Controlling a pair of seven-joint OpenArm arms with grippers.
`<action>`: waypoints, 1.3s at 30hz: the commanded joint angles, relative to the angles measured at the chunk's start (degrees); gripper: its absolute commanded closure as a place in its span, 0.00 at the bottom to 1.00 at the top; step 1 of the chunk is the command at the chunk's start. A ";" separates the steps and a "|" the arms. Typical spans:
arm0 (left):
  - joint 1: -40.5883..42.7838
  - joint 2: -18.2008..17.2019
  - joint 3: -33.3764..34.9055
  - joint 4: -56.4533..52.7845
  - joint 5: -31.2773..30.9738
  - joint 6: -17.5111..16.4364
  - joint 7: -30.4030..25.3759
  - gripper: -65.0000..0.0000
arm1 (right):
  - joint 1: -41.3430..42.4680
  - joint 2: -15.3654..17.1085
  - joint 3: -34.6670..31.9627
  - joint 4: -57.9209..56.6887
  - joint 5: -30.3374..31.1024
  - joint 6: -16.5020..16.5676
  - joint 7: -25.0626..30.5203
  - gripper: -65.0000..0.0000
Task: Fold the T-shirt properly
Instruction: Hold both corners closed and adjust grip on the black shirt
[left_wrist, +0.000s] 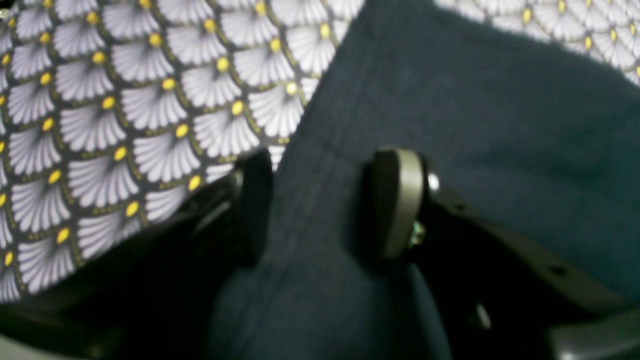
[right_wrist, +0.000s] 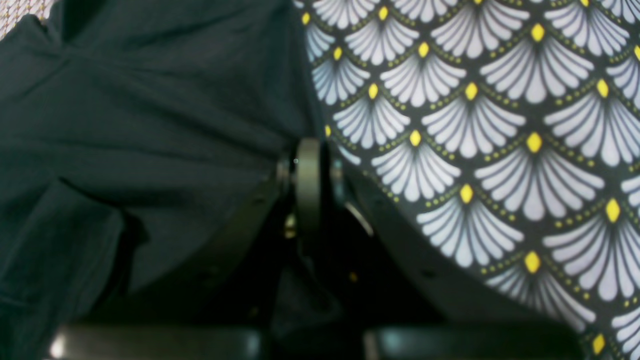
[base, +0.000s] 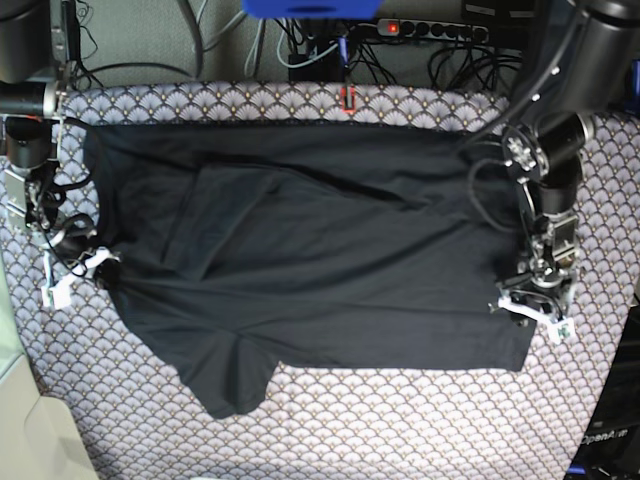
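A desk (base: 330, 430) under a scallop-print cloth (base: 400, 440) fills the base view, with cables and a power strip (base: 435, 30) along its far edge. The shirt (base: 300, 260) lies spread across the middle of it, mostly flat, one sleeve trailing toward the near edge.

At the shirt's left edge, the right gripper (base: 100, 265) has its fingers (right_wrist: 307, 180) pressed together; the wrist view shows them at the hem, and I judge a pinch of fabric is caught between them, though the bite itself is hidden. At the shirt's right edge, near its lower corner, the left gripper (base: 535, 305) straddles the hem with fingers (left_wrist: 397, 200) set wide, cloth running between them but not yet clamped.

The step in hand looks like securing both side edges before a fold. To do it well, the left fingers should close on the hem itself, taking both layers, not a loose ridge. Then both arms should lift together and evenly, keeping the cloth taut between them so the fold line runs straight and the trailing sleeve does not drag under.
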 joint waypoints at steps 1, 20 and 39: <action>-2.00 -0.83 -0.01 0.90 -0.48 -0.21 -1.57 0.51 | 0.99 1.11 0.10 0.59 -0.18 -0.03 0.18 1.00; 0.20 -1.09 -0.19 -4.02 -0.66 -0.21 -4.91 0.54 | 0.99 1.28 0.10 0.59 -0.18 -0.03 0.18 1.00; 3.19 1.54 -0.01 16.82 -0.57 -0.74 13.64 1.00 | -2.26 1.46 0.10 10.18 -0.18 -0.03 -0.44 1.00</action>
